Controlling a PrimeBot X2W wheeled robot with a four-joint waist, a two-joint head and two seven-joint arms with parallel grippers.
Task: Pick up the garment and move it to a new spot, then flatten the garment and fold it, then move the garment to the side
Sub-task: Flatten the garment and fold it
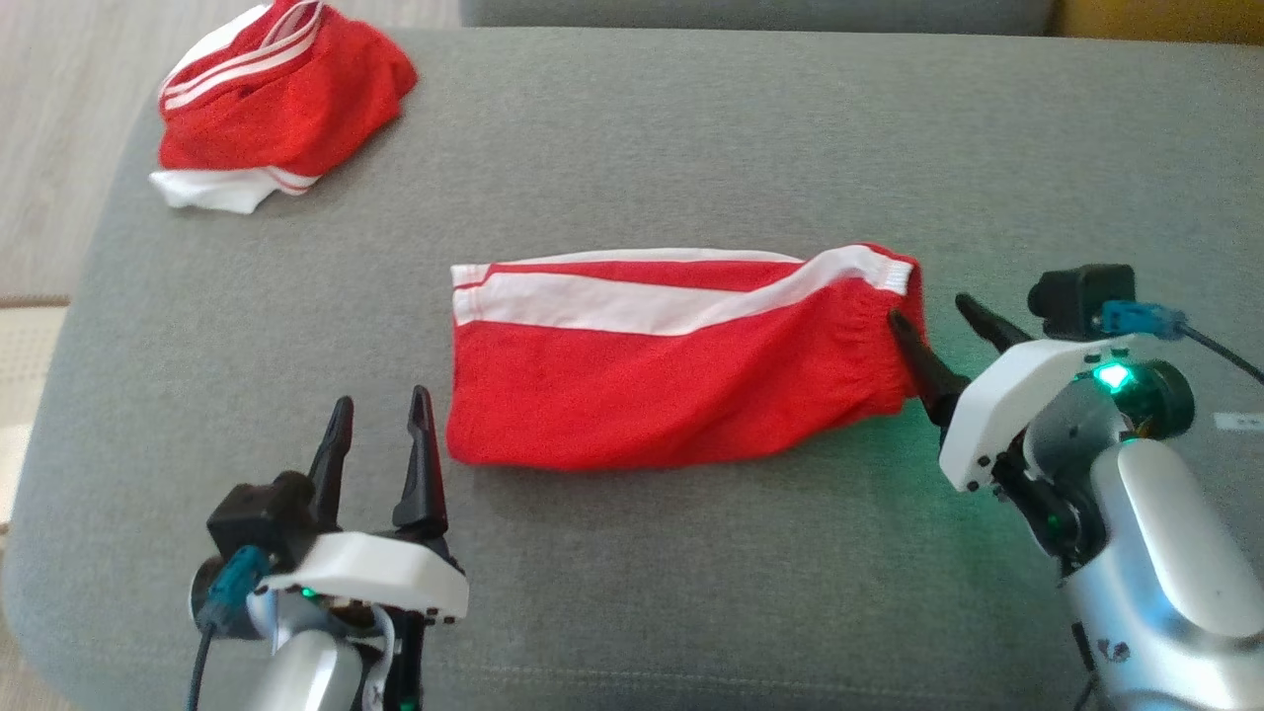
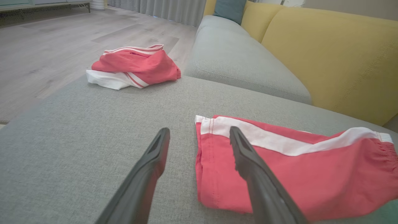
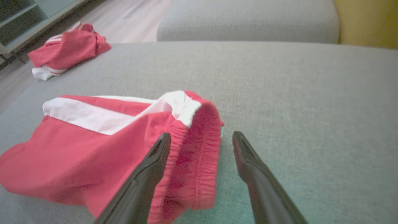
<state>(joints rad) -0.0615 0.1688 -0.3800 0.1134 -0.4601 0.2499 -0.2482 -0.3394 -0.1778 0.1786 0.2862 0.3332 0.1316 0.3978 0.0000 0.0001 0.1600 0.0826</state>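
Red shorts point(image 1: 681, 365) folded on grey cushion point(image 1: 691, 148), long axis left-right | right gripper point(image 1: 926, 308) fingers spread, astride waistband end (nearer) | left gripper point(image 1: 383, 400) fingers spread, empty, beside hem end

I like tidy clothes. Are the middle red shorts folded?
Folded in half: the red shorts lie flat, one leg stacked over the other.

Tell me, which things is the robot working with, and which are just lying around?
In the job: red shorts in the middle, left gripper, right gripper, both open.
Just lying about: crumpled red-and-white clothes at the far corner, teal pillow, yellow sofa back.
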